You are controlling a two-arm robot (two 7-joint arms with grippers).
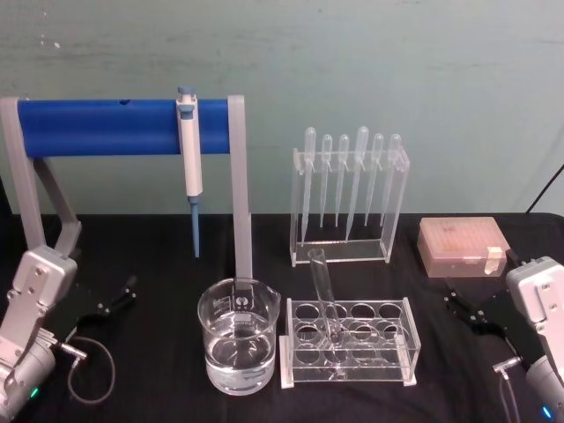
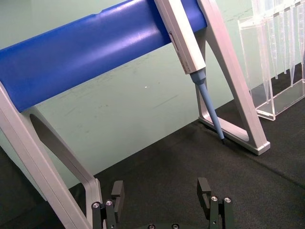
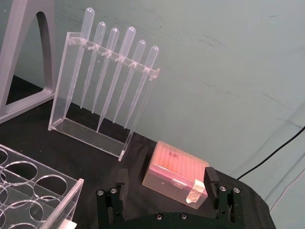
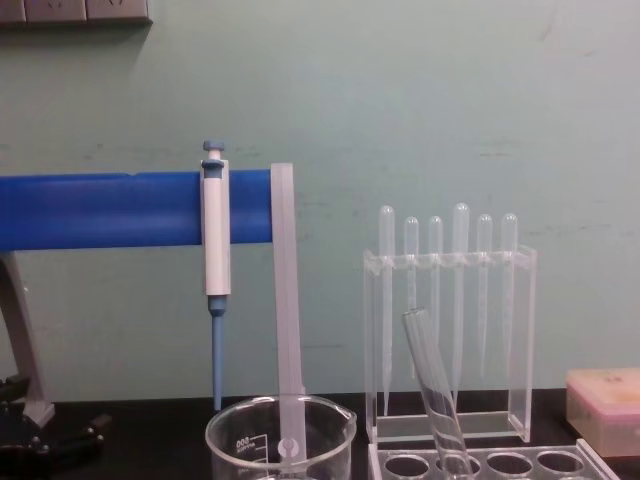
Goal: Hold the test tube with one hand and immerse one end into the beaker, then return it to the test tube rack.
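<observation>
Both claws, left [image 1: 132,286] and right [image 1: 449,295], sit wide open and empty, the tube [image 1: 324,295] leaning in the rack [image 1: 348,342] between them, apparently untouched.

My black left pincer [image 1: 123,292] hovers above the black table [image 1: 159,397]; clear beaker [image 1: 238,348] has white marks; the bar [image 1: 97,128] is blue.

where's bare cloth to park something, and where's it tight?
Free: between left gripper and beaker; between rack and right gripper. Tight: beaker beside rack holding the tilted test tube, pipette stand close behind, stand leg behind the beaker.
</observation>
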